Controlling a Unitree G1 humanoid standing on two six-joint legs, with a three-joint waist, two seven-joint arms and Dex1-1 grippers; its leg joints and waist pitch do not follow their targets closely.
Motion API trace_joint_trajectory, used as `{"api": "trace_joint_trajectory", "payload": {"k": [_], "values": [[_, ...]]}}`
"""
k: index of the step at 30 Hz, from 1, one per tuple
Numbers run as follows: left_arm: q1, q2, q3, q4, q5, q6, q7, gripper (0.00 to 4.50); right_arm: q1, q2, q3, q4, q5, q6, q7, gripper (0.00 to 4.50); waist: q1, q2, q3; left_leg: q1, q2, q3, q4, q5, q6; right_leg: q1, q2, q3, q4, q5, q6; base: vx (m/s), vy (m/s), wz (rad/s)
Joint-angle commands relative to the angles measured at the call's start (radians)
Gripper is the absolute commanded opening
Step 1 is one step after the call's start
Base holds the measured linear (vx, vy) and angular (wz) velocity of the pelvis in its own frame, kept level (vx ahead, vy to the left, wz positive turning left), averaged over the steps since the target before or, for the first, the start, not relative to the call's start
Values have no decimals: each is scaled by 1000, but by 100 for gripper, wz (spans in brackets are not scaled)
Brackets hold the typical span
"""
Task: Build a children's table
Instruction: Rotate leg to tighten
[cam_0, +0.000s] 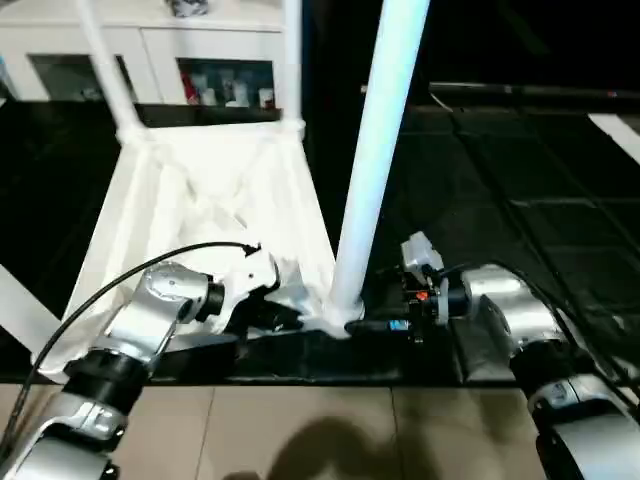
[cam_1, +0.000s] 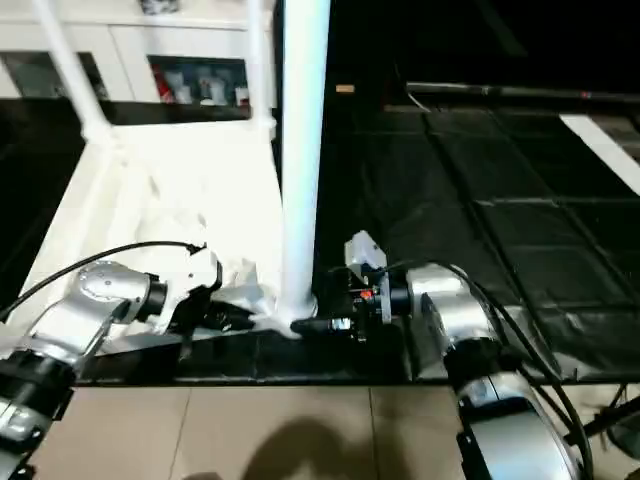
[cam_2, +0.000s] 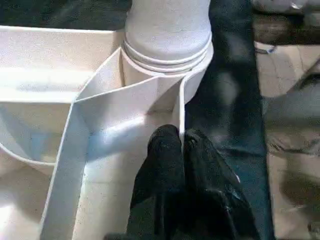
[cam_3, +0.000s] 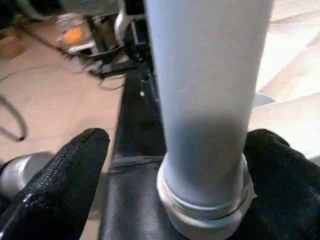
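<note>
The left gripper (cam_2: 182, 142) has its two black fingers pressed together, their tips against a thin upright rib on the underside of the children's table (cam_0: 215, 190), just short of the round corner socket. The right gripper (cam_3: 172, 150) is spread wide, one black finger (cam_3: 65, 175) at about 9 o'clock of the near leg (cam_0: 375, 150) and the other at 3 o'clock, with a clear gap on the 9 o'clock side.

That leg stands upright in the table's near corner socket, its ringed collar seated at the base. The table lies upside down, ribbed underside up, at roughly 11 o'clock from the robot in the head views, with two more legs rising from its far corners.

It rests on a black padded mat (cam_0: 520, 170) marked in large squares. The mat's near edge meets a beige tiled floor (cam_0: 300, 430). At about 11 o'clock, beyond the table, stands a white cabinet (cam_0: 150, 60) with glass doors and small items behind them.
</note>
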Motion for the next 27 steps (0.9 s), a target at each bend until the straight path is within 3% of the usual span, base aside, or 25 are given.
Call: {"api": "trace_joint_trajectory", "payload": {"k": [1,2,4,8,9,11,12,13,15,27], "values": [[19,6,-55,-28,10,-15,-60,0,-29,-5,6,27,-19,-3,22,414,-2,-2,-67,6,46,-6,-69,-144,66,53,-80,75,-59,-290,-176,0,0,0],[20,10,-61,-32,14,-20,-66,0,-37,-3,8,42,-23,-6,24,414,1,-8,-66,9,46,-5,-69,-145,60,52,-80,77,-59,-295,-175,0,0,0],[21,15,-67,-36,19,-25,-72,0,-45,-1,11,54,-26,-9,26,381,8,-8,-66,18,47,-1,-68,-155,48,45,-79,82,-56,-279,-187,0,0,0],[30,27,-83,-62,24,-30,-82,0,-70,10,21,84,-27,-13,56,358,7,-19,-69,4,47,-4,-68,-127,50,57,-80,81,-44,-240,-186,0,0,0],[30,27,-83,-63,24,-30,-82,0,-71,11,21,85,-26,-13,58,358,7,-18,-69,4,47,-5,-68,-127,51,57,-80,81,-43,-240,-187,0,0,0],[35,29,-87,-73,23,-29,-78,0,-82,20,26,101,-25,-17,84,332,6,-25,-69,2,47,-4,-68,-123,51,58,-81,81,-43,-242,-185,0,0,0],[35,29,-87,-73,23,-29,-78,0,-83,20,26,101,-25,-17,84,328,7,-22,-68,3,46,-4,-68,-125,49,57,-81,81,-45,-249,-185,0,0,0],[37,29,-87,-75,23,-29,-75,0,-82,24,29,102,-26,-18,93,328,6,-27,-68,3,48,-4,-68,-124,47,57,-81,81,-44,-246,-184,0,0,0],[44,31,-88,-79,23,-30,-69,0,-78,30,42,100,-22,-16,103,292,6,-30,-68,3,48,-5,-68,-125,45,57,-80,81,-43,-245,-183,0,0,0],[58,32,-92,-83,26,-28,-63,0,-31,17,87,43,20,25,104,216,5,-30,-65,8,47,-5,-70,-149,28,56,-78,84,-48,-275,-169,0,0,0]]}}
